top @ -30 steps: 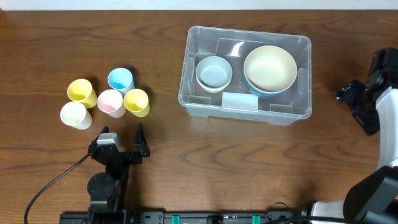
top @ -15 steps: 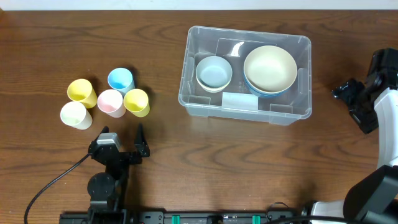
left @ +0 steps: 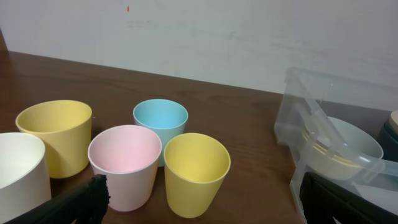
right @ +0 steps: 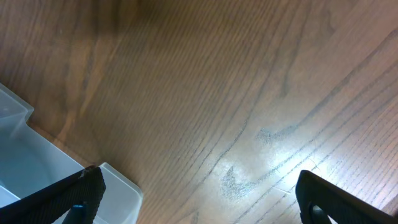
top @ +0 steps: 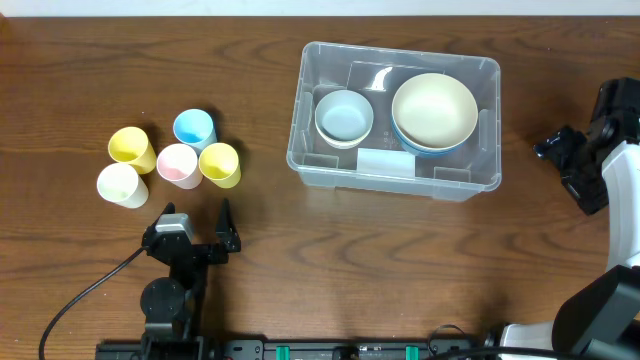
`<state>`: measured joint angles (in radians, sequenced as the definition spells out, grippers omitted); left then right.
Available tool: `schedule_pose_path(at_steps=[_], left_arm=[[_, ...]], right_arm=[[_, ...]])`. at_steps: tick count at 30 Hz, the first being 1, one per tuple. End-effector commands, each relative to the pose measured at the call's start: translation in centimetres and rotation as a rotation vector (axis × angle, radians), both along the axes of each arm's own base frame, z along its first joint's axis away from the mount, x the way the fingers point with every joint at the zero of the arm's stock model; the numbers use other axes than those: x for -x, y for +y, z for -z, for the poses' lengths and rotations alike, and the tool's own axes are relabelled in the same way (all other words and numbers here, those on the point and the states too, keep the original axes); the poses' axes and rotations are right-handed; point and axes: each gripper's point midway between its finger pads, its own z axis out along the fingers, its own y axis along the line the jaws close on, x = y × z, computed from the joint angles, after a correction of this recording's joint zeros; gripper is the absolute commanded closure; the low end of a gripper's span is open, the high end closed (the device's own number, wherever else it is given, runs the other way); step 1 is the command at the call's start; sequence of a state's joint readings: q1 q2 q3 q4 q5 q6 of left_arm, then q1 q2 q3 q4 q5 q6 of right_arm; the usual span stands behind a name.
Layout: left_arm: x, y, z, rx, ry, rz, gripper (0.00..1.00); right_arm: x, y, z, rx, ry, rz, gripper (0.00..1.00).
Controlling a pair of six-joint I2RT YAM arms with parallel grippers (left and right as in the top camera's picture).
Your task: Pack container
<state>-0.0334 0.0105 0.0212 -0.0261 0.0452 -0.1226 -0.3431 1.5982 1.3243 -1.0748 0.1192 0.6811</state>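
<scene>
The clear plastic container (top: 310, 150) stands at the table's upper middle. Inside it are a small pale blue bowl (top: 344, 116) on the left and a large cream bowl (top: 434, 110) stacked on a blue one. It also shows in the left wrist view (left: 298, 118) and its corner in the right wrist view (right: 121, 196). Five cups stand in a cluster at the left: yellow (top: 131, 147), blue (top: 194, 128), pink (top: 177, 163), yellow (top: 220, 164), white (top: 119, 184). My left gripper (top: 200, 232) is open and empty just in front of the cups. My right gripper (top: 556, 150) is open and empty, right of the container.
The right arm's white body (top: 625, 170) runs along the right edge of the table. A black cable (top: 80, 300) trails from the left gripper's wrist toward the front edge. A white wall (left: 199, 31) stands behind the table.
The right gripper has shifted slightly to the left, toward the container. The left arm, the cups and the bowls have not moved.
</scene>
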Motion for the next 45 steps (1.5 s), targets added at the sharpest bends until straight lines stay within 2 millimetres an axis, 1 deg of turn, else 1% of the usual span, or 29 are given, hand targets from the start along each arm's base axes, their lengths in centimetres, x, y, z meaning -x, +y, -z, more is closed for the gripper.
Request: schedule_pose_path(at_steps=[1, 3, 4, 6, 8, 11, 14, 18, 20, 22, 24, 25, 26, 28, 30, 32, 34, 36, 38, 42, 45], left_arm=[[0.0, 0.1, 0.7, 0.025, 0.013, -0.007, 0.02], [-0.1, -0.5, -0.7, 0.070, -0.043, 0.024, 0.02], [-0.1, -1.2, -2.0, 0.072, -0.095, 0.071, 0.02], [0.1, -2.1, -4.4, 0.071, -0.192, 0.128, 0.02], [0.4, -2.3, -6.4, 0.068, -0.263, 0.143, 0.02], [0.7, -2.3, -8.4, 0.041, -0.284, 0.141, 0.02], [0.2, -2.3, -10.0, 0.043, -0.223, 0.137, 0.02], [-1.8, -2.7, -12.1, 0.012, -0.037, 0.154, 0.02], [-3.2, -3.7, -13.1, -0.037, 0.066, 0.219, 0.02], [-4.4, -5.4, -14.0, -0.071, 0.139, 0.329, 0.02], [-5.6, -7.3, -14.7, -0.034, 0.199, 0.447, 0.02], [-6.1, -8.0, -14.7, -0.017, 0.224, 0.494, 0.02], [-6.7, -8.4, -14.6, -0.008, 0.242, 0.516, 0.02], [-8.0, -8.5, -13.8, 0.004, 0.283, 0.521, 0.02], [-8.8, -8.5, -12.3, 0.024, 0.364, 0.522, 0.02], [-8.9, -8.5, -10.6, 0.050, 0.478, 0.520, 0.02], [-9.2, -7.9, -9.0, 0.061, 0.610, 0.482, 0.02], [-9.6, -6.8, -7.7, 0.046, 0.711, 0.414, 0.02], [-10.0, -5.8, -6.7, 0.027, 0.776, 0.360, 0.02], [-10.6, -5.5, -4.6, 0.025, 0.851, 0.347, 0.02], [-10.7, -5.5, -2.5, 0.034, 0.927, 0.342, 0.02]], right_arm=[[0.1, 0.0, 0.2, -0.007, 0.001, 0.015, 0.01], [0.1, 0.0, 0.2, -0.007, 0.001, 0.015, 0.01], [0.1, 0.0, 0.2, -0.007, 0.001, 0.015, 0.01], [0.1, 0.0, 0.2, -0.007, 0.001, 0.015, 0.01], [0.1, 0.0, 0.2, -0.007, 0.001, 0.015, 0.01], [0.1, 0.0, 0.2, -0.007, 0.001, 0.015, 0.01], [0.1, 0.0, 0.2, -0.007, 0.001, 0.015, 0.01], [0.1, 0.0, 0.2, -0.007, 0.001, 0.015, 0.01], [0.1, 0.0, 0.2, -0.007, 0.001, 0.015, 0.01], [0.1, 0.0, 0.2, -0.007, 0.001, 0.015, 0.01], [0.1, 0.0, 0.2, -0.007, 0.001, 0.015, 0.01], [0.1, 0.0, 0.2, -0.007, 0.001, 0.015, 0.01], [0.1, 0.0, 0.2, -0.007, 0.001, 0.015, 0.01], [0.1, 0.0, 0.2, -0.007, 0.001, 0.015, 0.01], [0.1, 0.0, 0.2, -0.007, 0.001, 0.015, 0.01], [0.1, 0.0, 0.2, -0.007, 0.001, 0.015, 0.01], [0.1, 0.0, 0.2, -0.007, 0.001, 0.015, 0.01], [0.1, 0.0, 0.2, -0.007, 0.001, 0.015, 0.01], [0.1, 0.0, 0.2, -0.007, 0.001, 0.015, 0.01], [0.1, 0.0, 0.2, -0.007, 0.001, 0.015, 0.01], [0.1, 0.0, 0.2, -0.007, 0.001, 0.015, 0.01]])
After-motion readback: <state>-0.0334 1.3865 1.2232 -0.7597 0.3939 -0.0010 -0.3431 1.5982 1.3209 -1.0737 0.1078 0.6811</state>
